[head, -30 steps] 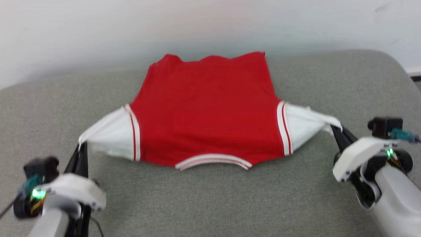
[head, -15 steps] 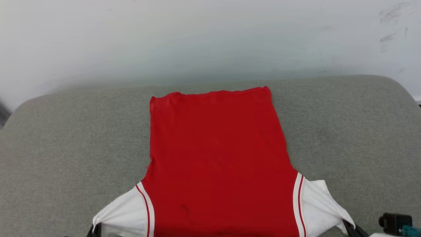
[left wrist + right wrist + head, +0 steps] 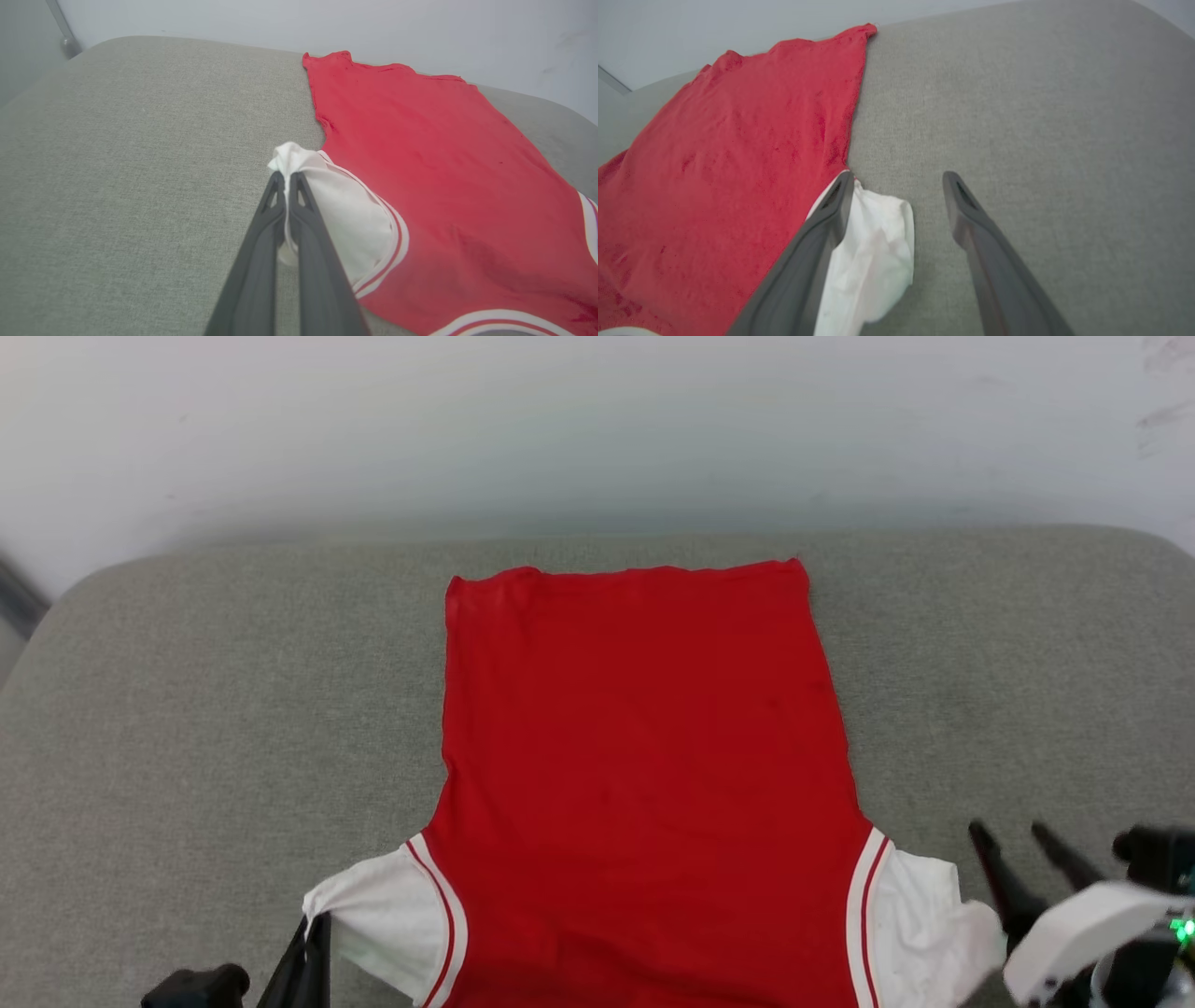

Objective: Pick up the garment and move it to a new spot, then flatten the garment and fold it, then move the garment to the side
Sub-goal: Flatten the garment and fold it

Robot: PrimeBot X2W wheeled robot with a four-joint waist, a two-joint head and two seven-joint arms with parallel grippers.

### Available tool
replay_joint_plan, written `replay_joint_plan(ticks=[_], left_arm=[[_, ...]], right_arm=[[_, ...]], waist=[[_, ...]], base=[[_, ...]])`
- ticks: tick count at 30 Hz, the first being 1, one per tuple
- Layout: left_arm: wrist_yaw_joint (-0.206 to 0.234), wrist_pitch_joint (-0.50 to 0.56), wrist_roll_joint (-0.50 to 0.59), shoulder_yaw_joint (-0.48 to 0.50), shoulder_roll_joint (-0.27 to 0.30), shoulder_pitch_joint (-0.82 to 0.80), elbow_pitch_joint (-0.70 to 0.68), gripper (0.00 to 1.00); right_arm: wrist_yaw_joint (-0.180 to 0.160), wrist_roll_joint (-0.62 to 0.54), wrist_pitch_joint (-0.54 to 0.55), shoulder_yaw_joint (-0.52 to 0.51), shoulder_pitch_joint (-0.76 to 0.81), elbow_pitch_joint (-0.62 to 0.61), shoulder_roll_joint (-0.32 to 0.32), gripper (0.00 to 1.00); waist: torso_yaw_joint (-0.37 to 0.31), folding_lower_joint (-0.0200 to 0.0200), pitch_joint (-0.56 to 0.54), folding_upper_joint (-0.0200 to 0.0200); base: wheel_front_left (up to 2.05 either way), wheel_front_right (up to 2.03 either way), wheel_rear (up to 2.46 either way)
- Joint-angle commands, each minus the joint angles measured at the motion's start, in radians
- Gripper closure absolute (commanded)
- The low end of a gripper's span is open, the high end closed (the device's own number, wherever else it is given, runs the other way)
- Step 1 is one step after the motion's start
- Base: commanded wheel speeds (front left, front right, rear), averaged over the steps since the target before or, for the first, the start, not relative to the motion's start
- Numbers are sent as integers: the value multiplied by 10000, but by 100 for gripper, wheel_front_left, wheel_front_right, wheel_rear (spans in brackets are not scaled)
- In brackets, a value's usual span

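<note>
Garment (image 3: 644, 784) was a soft knit tee w/ a plain red body, smooth apart from faint ripples. Its shape was approx a long rectangle widening at the shoulders. It lay flat on cushion (image 3: 187, 709), hem at the far end near wall (image 3: 560, 429), shoulders at the near end. The short sleeves were white, each joined to the body by a red-white striped band. The same striped neck trim (image 3: 504, 315) curved along the near edge. Cushion was grey-beige woven cloth, fine-grained and matte, w/ rounded corners. Wall was plain, pale and smooth.

L gripper (image 3: 316, 922) had long dark tapered fingers w/ triangular cut-outs near the tips. They were pressed together on the bunched end of L sleeve (image 3: 345, 210). The cloth puckered into a small knob just past the tips, and the sleeve was drawn to a point toward the gripper. The red body lay beyond it, toward the cushion's middle.

R gripper (image 3: 1006, 828) had its fingers spread wide, gripping nothing. R sleeve (image 3: 924, 924) lay slack on cushion as a crumpled, rounded lump just beside the gripper. In R wrist view the cloth-side finger (image 3: 808, 261) crossed over the sleeve's edge at the seam; couldn't tell if it touched. Part of the sleeve sat in the gap btwn the fingers. The outer finger (image 3: 987, 261) was over bare cushion, apart from the cloth.
</note>
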Motion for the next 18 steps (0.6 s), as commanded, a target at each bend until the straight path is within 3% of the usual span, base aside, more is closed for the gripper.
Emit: replay_joint_plan(ticks=[1, 8, 12, 13, 18], left_arm=[[14, -105, 67, -6, -37, -319, -98, 100], [-302, -370, 455, -378, -291, -1454, -312, 100], [-656, -551, 632, -753, -551, -2208, -337, 100], [-870, -752, 745, -1000, -802, -2669, -268, 100], [-1236, -1054, 851, -1332, -1208, -3370, -109, 100]], right_arm=[[-3, 11, -12, -196, -541, -110, 46, 0], [-3, 284, 795, -926, -4012, 1169, -423, 0], [-3, 347, 1845, -960, -6144, 2603, -1106, 0], [-1, 222, 2633, -723, -7540, 3628, -1463, 0], [-1, -80, 4099, -411, -9579, 4984, -1908, 0]], waist=[[128, 1, 284, 0], [894, 1, 1576, 0], [1605, 1, 2508, 0], [2075, 1, 3095, 0], [2755, 1, 3921, 0]], base=[[0, 0, 0], [0, 0, 0], [0, 0, 0], [0, 0, 0], [0, 0, 0]])
